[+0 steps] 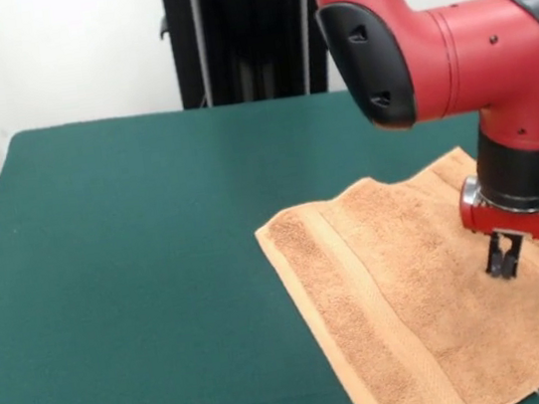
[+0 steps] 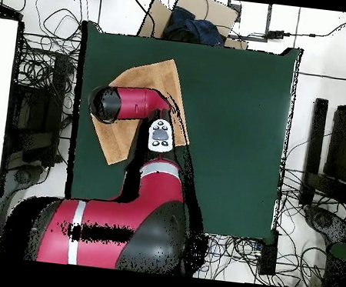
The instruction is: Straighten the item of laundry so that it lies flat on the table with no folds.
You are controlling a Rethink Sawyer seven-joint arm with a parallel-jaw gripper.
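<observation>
1. Front view, pincer (image 1: 504, 264): hangs under the red arm (image 1: 449, 46), tips pointed down at the towel (image 1: 414, 302). The fingers look drawn narrow, nearly together, with no cloth visibly caught between them; whether the tips touch the pile cannot be told.
2. Front view, towel: orange-tan terry, spread directly beneath and around the pincer. A woven band (image 1: 362, 289) runs well to one side of the pincer. The cloth behind the pincer rises in a rumple, and the edge beyond it looks wavy.
3. Front view, step in hand: judged as mid-straightening, the pincer placed for a pinch or a press. The next move likely calls for gripping cloth near an uneven edge and drawing it outward.
4. Front view, counter (image 1: 140, 280): dark green felt, bare away from the pincer; a pale wall stands behind.
5. Overhead view: the arm hides the pincer and much of the towel (image 2: 156, 78), which lies toward one side of the counter (image 2: 230, 141).
6. Overhead view, room: cables (image 2: 50, 27) strewn over the floor around the counter.
</observation>
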